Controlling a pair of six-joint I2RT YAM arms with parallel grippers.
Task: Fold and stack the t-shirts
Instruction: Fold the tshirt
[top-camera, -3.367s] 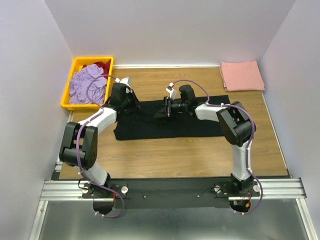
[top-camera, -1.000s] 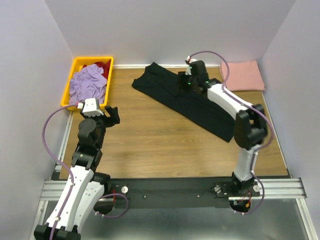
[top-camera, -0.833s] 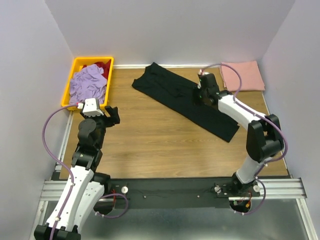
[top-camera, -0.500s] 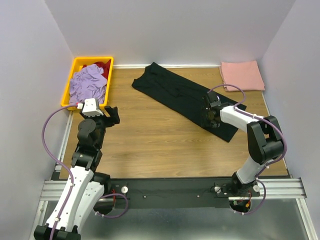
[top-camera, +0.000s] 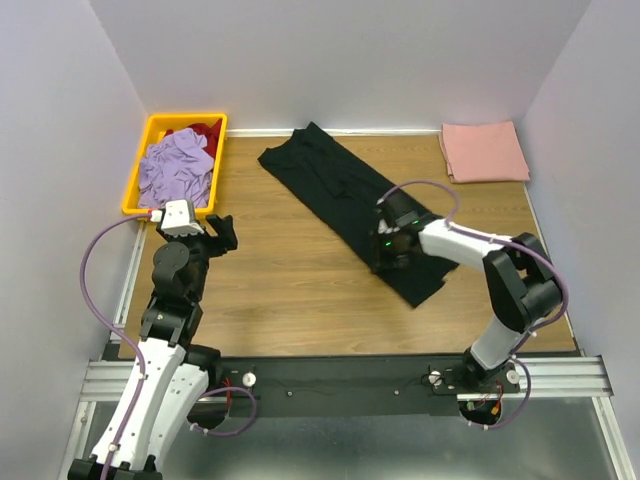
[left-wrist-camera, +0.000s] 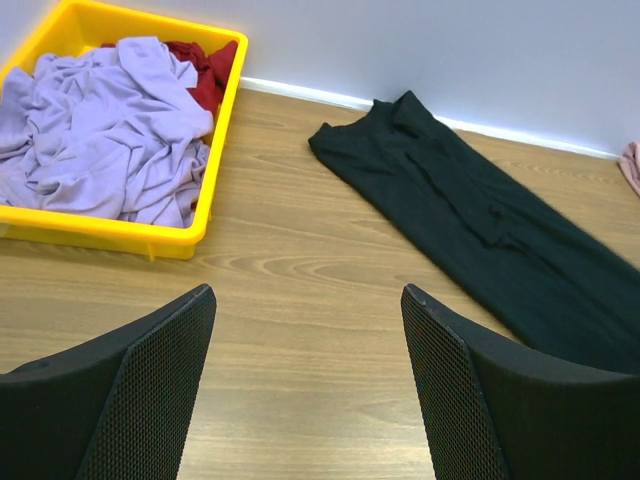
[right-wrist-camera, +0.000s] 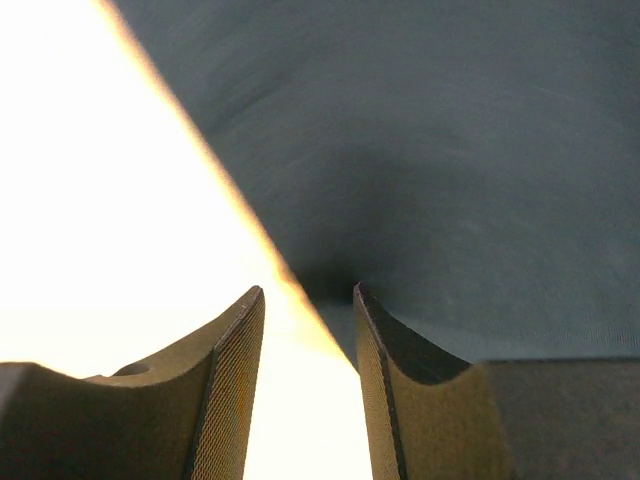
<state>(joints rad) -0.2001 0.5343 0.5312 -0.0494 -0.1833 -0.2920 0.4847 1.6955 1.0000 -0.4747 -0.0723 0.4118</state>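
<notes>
The black t-shirt (top-camera: 320, 175) lies as a long narrow strip, slanting from the back centre toward the near right of the wooden table (top-camera: 300, 290). My right gripper (top-camera: 385, 248) is low at its left edge near the lower end. In the right wrist view the right gripper (right-wrist-camera: 308, 290) is open by a narrow gap, with the edge of the black t-shirt (right-wrist-camera: 450, 150) running between its fingers. The salmon-pink t-shirt (top-camera: 484, 151) lies folded at the back right corner. My left gripper (top-camera: 225, 232) (left-wrist-camera: 308, 292) hangs open and empty over bare wood, left of the black t-shirt (left-wrist-camera: 470, 215).
A yellow bin (top-camera: 128, 190) (left-wrist-camera: 120, 232) at the back left holds a crumpled lavender garment (top-camera: 175, 165) (left-wrist-camera: 100, 130) and a red one (top-camera: 205, 132) (left-wrist-camera: 205, 70). White walls close in the table at the back and both sides.
My right arm swept from the back of the black t-shirt down along it to its near left edge, jaws widening. The shirt's lower end shifted left and nearer. The left arm rose and moved aside.
</notes>
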